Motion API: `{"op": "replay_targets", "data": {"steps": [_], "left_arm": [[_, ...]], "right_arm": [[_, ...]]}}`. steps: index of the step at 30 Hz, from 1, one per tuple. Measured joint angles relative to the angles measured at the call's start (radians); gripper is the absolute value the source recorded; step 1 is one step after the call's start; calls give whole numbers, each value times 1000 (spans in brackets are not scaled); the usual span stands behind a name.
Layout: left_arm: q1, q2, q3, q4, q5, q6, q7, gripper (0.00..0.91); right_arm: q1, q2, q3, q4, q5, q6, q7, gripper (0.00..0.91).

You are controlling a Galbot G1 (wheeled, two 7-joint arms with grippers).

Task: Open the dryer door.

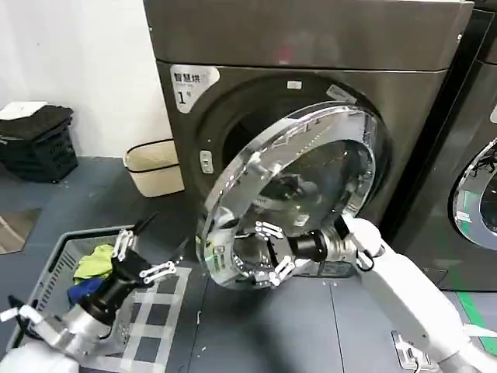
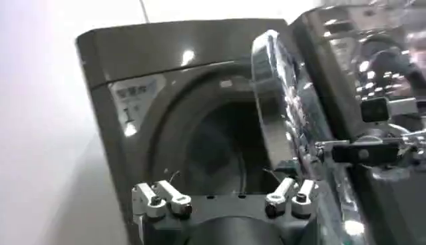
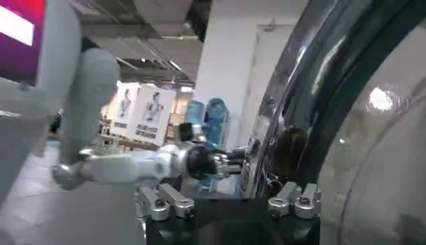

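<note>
**Door partly open, right gripper at its lower rim**

The left gripper hovers low, above a basket of clothes on the floor, its fingers spread and holding nothing. It sits just left of the door's free edge without touching it.

The dryer door has swung off the dryer marked "1" and stands out at an angle, hinged on its right side, with the dark drum opening exposed behind it. The chrome ring faces forward and down.

The right gripper is against the lower part of the door's face, fingers spread apart and not clamped on anything.

The step in hand looks like the swing-out, already well along. The next move would likely call for pushing the door further round toward its hinge side, keeping contact near the rim.
</note>
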Motion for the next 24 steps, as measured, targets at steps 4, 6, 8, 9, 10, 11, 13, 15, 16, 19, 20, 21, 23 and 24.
{"op": "replay_targets", "data": {"steps": [4, 6, 8, 9, 10, 11, 13, 15, 16, 19, 20, 21, 23, 24], "left_arm": [[-33, 44, 3, 35, -6, -24, 42, 907], [-55, 65, 13, 52, -10, -24, 49, 907], [-78, 88, 26, 69, -18, -22, 54, 907], [-90, 97, 34, 77, -19, -22, 58, 907], [-103, 105, 42, 85, -20, -23, 63, 907], [-115, 113, 50, 92, -20, -25, 67, 907], [-138, 129, 69, 104, -19, -32, 72, 907], [-162, 146, 92, 118, -8, -38, 75, 907], [-174, 154, 104, 126, -4, -41, 76, 907], [-211, 184, 142, 143, 2, -57, 89, 907], [-223, 193, 158, 150, 4, -60, 92, 907], [-234, 201, 171, 157, 6, -63, 94, 907], [-261, 217, 200, 171, 9, -67, 99, 907], [-278, 227, 217, 179, 8, -68, 102, 907]], "right_arm": [[-23, -30, 18, 35, 10, -10, -28, 907], [-35, -46, 29, 51, 18, -10, -29, 907], [-47, -60, 38, 66, 29, -10, -29, 907], [-51, -66, 42, 72, 33, -10, -29, 907], [-58, -72, 47, 80, 37, -9, -29, 907], [-65, -81, 53, 89, 39, -8, -29, 907], [-77, -95, 66, 107, 45, -7, -28, 907], [-92, -109, 80, 127, 49, -8, -28, 907], [-101, -116, 87, 136, 50, -9, -28, 907], [-133, -137, 116, 168, 52, -17, -27, 907], [-148, -146, 129, 180, 53, -20, -27, 907], [-163, -153, 142, 191, 53, -22, -27, 907], [-200, -167, 172, 214, 52, -24, -27, 907], [-218, -173, 187, 224, 51, -26, -27, 907]]}}
